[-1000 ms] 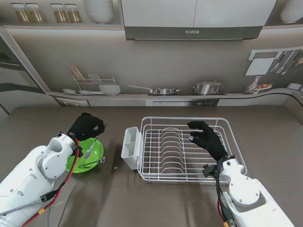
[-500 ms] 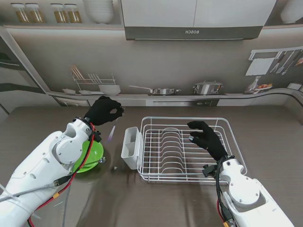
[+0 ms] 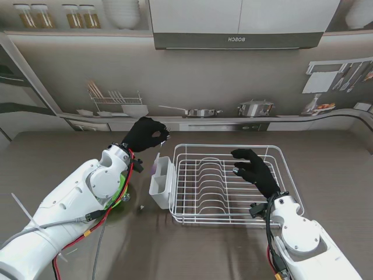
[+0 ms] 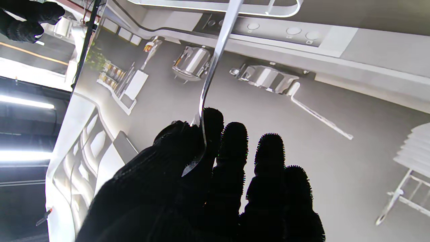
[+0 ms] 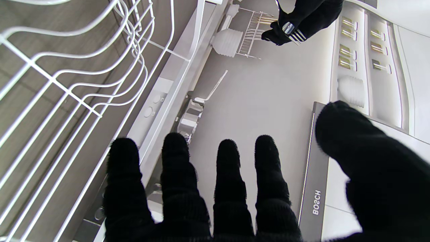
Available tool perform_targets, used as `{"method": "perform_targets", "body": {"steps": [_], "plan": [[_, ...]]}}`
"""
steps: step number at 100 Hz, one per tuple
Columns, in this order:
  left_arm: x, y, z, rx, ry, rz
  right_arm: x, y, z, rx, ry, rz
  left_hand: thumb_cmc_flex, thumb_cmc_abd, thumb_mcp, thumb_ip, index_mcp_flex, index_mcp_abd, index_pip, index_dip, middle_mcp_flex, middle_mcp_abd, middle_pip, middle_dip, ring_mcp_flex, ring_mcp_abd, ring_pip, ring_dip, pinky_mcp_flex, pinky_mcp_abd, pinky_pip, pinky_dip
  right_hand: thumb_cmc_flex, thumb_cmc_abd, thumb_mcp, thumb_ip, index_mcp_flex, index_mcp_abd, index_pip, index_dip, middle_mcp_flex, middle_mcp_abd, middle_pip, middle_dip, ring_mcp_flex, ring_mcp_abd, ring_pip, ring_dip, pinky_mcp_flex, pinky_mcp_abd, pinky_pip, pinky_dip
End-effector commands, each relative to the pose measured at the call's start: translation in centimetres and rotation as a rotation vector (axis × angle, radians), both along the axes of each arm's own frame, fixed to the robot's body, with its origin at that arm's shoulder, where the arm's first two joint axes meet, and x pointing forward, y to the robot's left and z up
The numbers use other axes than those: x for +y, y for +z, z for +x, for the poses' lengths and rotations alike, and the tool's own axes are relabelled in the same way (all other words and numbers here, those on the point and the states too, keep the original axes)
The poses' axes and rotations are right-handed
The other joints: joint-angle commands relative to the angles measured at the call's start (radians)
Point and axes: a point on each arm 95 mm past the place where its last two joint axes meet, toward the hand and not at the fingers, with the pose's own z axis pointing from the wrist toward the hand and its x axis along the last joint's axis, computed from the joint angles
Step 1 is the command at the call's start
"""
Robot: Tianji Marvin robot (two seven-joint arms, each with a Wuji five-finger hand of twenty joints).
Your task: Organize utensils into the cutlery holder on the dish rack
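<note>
- Two black-gloved hands show in the stand's view: the left hand (image 3: pixel 145 134) is raised over the table just left of the white wire dish rack (image 3: pixel 233 217), and the right hand (image 3: pixel 255 170) hangs above the rack's right half.
- The left hand's fingers are curled shut around a slim shiny metal utensil (image 3: pixel 155 163); in the left wrist view its curved handle (image 4: pixel 215 57) is pinched between thumb and forefinger and runs away from the palm.
- Which kind of utensil it is cannot be told; the right wrist view shows only silvery striped metal (image 5: pixel 291 31) in the far glove's grip.
- The utensil's lower end hangs at the mouth of the white plastic cutlery holder (image 3: pixel 158 186), a tall box hooked on the rack's left end; whether it touches the holder cannot be told.
- The right hand holds nothing: its four fingers (image 5: pixel 228 174) are spread straight and apart, with the thumb off to one side, above the rack's wires.
- A bright green bowl (image 3: pixel 121 182) sits on the brown table (image 3: pixel 338 169) left of the holder, mostly hidden by the left arm's white shell; a small metal piece lies at its rim.
- One word can be read: "BOSCH" (image 3: pixel 233 39) is printed on the grey extractor hood on the kitchen backdrop, and appears again in the right wrist view (image 5: pixel 316 202).
- Printed pans, jars and a second rack on that backdrop carry no legible writing.
</note>
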Motion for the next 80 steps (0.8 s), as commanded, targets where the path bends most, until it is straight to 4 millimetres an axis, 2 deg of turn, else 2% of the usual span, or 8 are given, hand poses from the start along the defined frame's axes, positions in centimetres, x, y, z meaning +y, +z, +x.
{"method": "perform_targets", "body": {"steps": [1, 28, 58, 73, 80], "plan": [[-0.9, -0.4, 0.1, 0.015, -0.015, -0.013, 0.3, -0.1, -0.1, 0.006, 0.013, 0.005, 0.042, -0.004, 0.035, 0.003, 0.048, -0.038, 0.043, 0.017, 0.019, -0.020, -0.004, 0.011, 0.000, 0.001, 0.011, 0.014, -0.014, -0.031, 0.031, -0.011, -0.037, 0.013, -0.032, 0.022, -0.027, 0.000, -0.002, -0.024, 0.003, 0.001, -0.006, -0.003, 0.020, -0.013, -0.003, 0.009, -0.002, -0.029, -0.016, 0.024], [-1.5, -1.5, 0.3, 0.023, -0.006, -0.039, 0.2, -0.1, -0.1, 0.005, 0.009, 0.008, 0.043, -0.015, 0.035, 0.006, 0.055, -0.039, 0.030, 0.002, 0.024, -0.021, -0.010, 0.007, -0.002, -0.004, 0.005, 0.010, -0.020, -0.036, 0.035, -0.009, -0.039, 0.016, -0.034, 0.022, -0.026, -0.001, -0.002, -0.025, 0.005, 0.000, -0.006, -0.003, 0.021, -0.013, -0.002, 0.009, -0.001, -0.029, -0.015, 0.024], [-1.2, -3.3, -0.4, 0.074, 0.004, -0.018, 0.2, -0.1, -0.1, 0.004, 0.012, 0.008, 0.052, -0.047, 0.029, 0.020, 0.062, -0.033, -0.015, -0.087, 0.020, -0.009, -0.035, -0.038, -0.014, 0.001, -0.014, -0.004, -0.031, -0.031, 0.026, -0.014, -0.039, 0.015, -0.034, 0.022, -0.026, 0.000, -0.002, -0.025, 0.005, 0.000, -0.006, -0.003, 0.022, -0.012, -0.002, 0.010, -0.002, -0.028, -0.015, 0.024], [-0.9, -4.1, -0.8, 0.095, 0.006, 0.019, 0.2, -0.1, -0.1, 0.005, 0.012, 0.008, 0.066, -0.055, 0.019, 0.018, 0.047, -0.023, -0.045, -0.133, 0.001, -0.002, -0.058, -0.080, -0.031, 0.004, -0.029, -0.014, -0.042, -0.028, 0.015, -0.019, -0.039, 0.015, -0.034, 0.022, -0.026, 0.000, -0.002, -0.024, 0.006, 0.000, -0.006, -0.003, 0.022, -0.011, -0.002, 0.010, -0.002, -0.029, -0.016, 0.024], [-0.7, -4.3, -1.1, 0.101, 0.007, 0.038, 0.2, -0.1, -0.1, 0.004, 0.012, 0.008, 0.064, -0.062, 0.011, 0.018, 0.034, -0.017, -0.067, -0.150, -0.010, -0.001, -0.065, -0.129, -0.040, 0.001, -0.040, -0.023, -0.045, -0.027, 0.004, -0.024, -0.038, 0.015, -0.034, 0.022, -0.026, 0.000, -0.002, -0.025, 0.006, 0.000, -0.006, -0.003, 0.023, -0.010, -0.002, 0.010, -0.002, -0.029, -0.015, 0.024]]}}
